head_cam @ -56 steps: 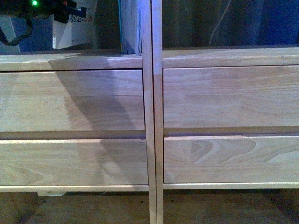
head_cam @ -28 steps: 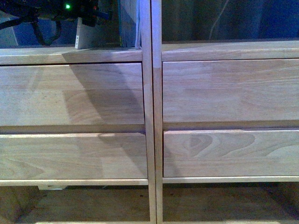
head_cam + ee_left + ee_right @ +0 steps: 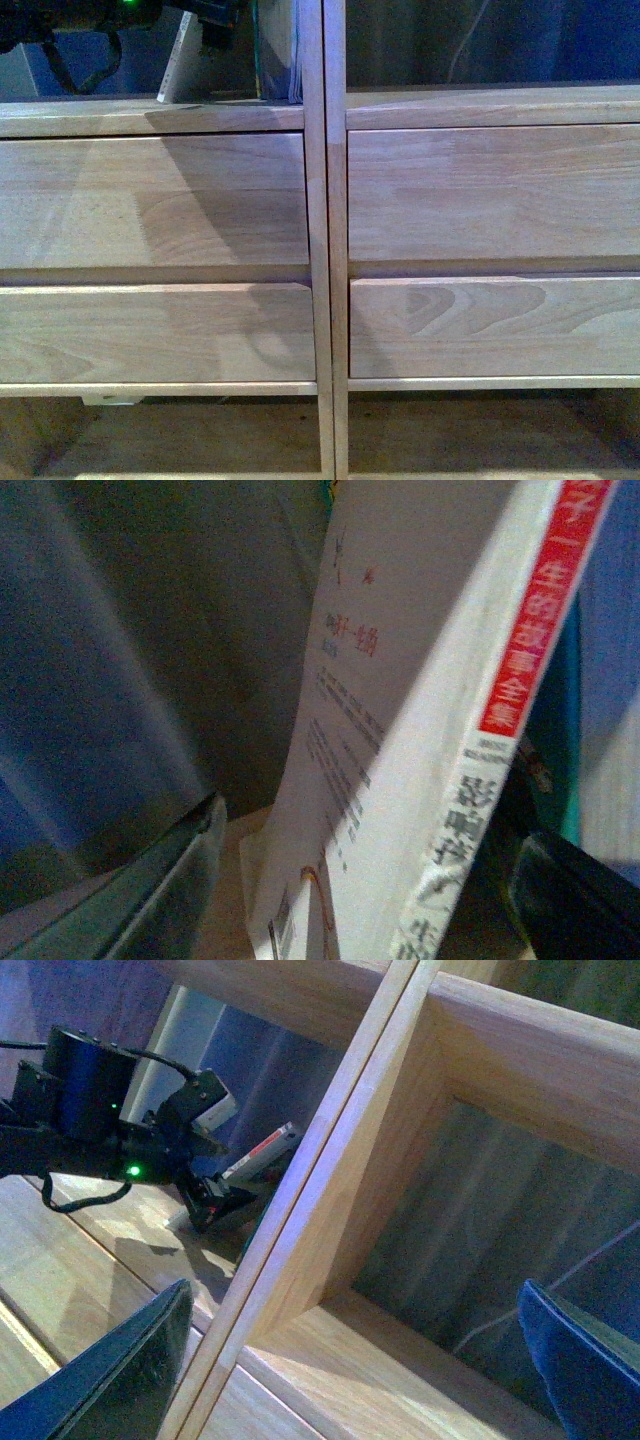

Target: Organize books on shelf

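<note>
1. White and thin, the softcover book (image 3: 420,740) leans tilted in the left compartment of the shelf (image 3: 200,200), its lower edge down on the board and its red-marked spine turned out toward the left wrist camera.
2. The left gripper (image 3: 370,880) straddles this book: one dark finger (image 3: 170,880) shows on the cover side with a clear gap to the cover, and the other finger (image 3: 580,900) sits on the spine side. Whether the fingers still pinch the book lower down, I cannot tell.
3. Just beyond the white book, on the side away from the open finger, a sliver of the teal book (image 3: 568,720) stands against the centre post (image 3: 325,200).
4. In the front view the white book (image 3: 178,62) slants with its top toward the post and the left arm (image 3: 70,25) hanging above it.
5. The right gripper (image 3: 360,1360) hovers before the empty right compartment, its fingers spread wide and holding nothing.
6. Judged from this, the step in hand is standing the thin book up beside the teal one. The next move probably calls for letting its top lean on the teal book, then letting go and pulling straight back without dragging it over.
</note>
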{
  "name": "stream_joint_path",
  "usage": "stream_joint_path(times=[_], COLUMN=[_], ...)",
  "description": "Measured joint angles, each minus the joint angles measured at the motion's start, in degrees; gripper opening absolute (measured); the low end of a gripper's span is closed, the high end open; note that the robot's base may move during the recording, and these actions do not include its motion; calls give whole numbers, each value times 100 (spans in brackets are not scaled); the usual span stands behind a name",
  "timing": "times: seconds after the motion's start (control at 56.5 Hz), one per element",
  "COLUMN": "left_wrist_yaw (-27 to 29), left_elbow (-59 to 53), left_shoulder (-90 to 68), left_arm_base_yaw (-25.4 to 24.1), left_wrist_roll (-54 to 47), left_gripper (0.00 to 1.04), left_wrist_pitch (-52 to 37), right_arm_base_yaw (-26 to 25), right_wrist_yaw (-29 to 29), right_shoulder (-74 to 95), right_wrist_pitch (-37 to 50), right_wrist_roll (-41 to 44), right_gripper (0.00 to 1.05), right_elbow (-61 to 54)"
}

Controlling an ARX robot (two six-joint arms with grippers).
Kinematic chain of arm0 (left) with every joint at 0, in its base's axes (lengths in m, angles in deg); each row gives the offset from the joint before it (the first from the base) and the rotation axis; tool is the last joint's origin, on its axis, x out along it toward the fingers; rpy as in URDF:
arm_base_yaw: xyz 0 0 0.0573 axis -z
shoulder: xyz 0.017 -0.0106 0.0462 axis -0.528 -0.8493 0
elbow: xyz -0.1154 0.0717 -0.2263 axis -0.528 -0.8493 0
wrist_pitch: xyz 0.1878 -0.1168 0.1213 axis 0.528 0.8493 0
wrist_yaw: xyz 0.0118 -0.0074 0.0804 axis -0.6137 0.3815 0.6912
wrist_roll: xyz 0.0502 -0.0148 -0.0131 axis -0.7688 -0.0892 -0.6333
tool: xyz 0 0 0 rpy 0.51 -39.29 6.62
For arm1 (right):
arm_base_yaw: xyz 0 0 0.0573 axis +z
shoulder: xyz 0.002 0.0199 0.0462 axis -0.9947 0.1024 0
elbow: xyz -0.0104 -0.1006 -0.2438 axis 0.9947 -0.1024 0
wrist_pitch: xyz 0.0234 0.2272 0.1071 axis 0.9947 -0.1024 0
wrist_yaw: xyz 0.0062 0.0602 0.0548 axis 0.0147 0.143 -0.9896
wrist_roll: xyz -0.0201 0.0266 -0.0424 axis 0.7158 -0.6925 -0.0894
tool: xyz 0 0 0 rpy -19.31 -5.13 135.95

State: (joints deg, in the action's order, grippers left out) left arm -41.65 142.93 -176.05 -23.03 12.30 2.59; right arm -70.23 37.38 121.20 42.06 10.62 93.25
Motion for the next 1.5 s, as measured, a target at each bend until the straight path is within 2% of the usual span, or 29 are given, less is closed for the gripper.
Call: stream_joint_path(times=[0.265, 0.389, 0.496, 0.584, 0.69, 0.85, 0.956, 1.009, 1.044, 1.08, 1.115, 1.15, 1.221, 1.434, 1.469, 1.504], left_wrist_yaw=[-216, -343, -481, -962, -1897, -3233, -4068, -3298, -2524, -2057, -1550, -1257, -647, 109, 188, 326], left_elbow=[-1060, -2157, -3180, -4581, -5877, -6747, -7180, -7049, -6990, -7049, -7204, -7355, -7862, -8476, -8557, -8688], left_shoulder=[1193, 2253, 3230, 4730, 6352, 7716, 8448, 8880, 9211, 9453, 9698, 9823, 10037, 10592, 10640, 10719], left_arm_base_yaw=[-275, -575, -870, -1484, -2500, -3849, -4688, -4583, -4271, -4009, -3676, -3453, -2951, -2120, -2039, -1908], left_wrist_roll=[542, 809, 997, 1390, 1884, 2846, 3545, 3300, 2929, 2590, 2293, 2087, 1790, 1589, 1580, 1565], left_gripper=[97, 97, 97, 97, 97, 97, 97, 89, 82, 77, 70, 65, 49, 9, 4, 3], left_wrist_pitch=[-175, -323, -435, -457, -323, -555, -896, 271, 1335, 2041, 2750, 3099, 3322, 3165, 3152, 3128], right_arm_base_yaw=[13, -24, -262, -837, -1360, -1462, -1298, -1200, -1084, -1051, -1126, -1274, -1355, -1381, -1379, -1379], right_wrist_yaw=[28, 70, 92, 175, 258, 557, 804, 898, 1069, 1143, 1252, 1375, 1416, 1421, 1414, 1416], right_shoulder=[7, -50, -190, -374, -636, -1167, -1652, -1908, -2105, -2166, -2236, -2356, -2697, -3254, -3342, -3449], right_wrist_pitch=[-7, -66, -267, -776, -1351, -1775, -1978, -2105, -2225, -2378, -2951, -3729, -4553, -4168, -4105, -4033], right_wrist_roll=[-98, -219, -472, -1325, -2232, -2411, -2321, -2260, -2151, -2127, -2146, -2199, -2253, -2267, -2267, -2267], right_gripper=[98, 98, 98, 98, 98, 98, 98, 98, 98, 97, 92, 86, 71, 33, 28, 21], right_elbow=[96, 214, 343, 601, 667, 498, 236, 85, -11, -35, 98, 236, -79, -1405, -1528, -1672])
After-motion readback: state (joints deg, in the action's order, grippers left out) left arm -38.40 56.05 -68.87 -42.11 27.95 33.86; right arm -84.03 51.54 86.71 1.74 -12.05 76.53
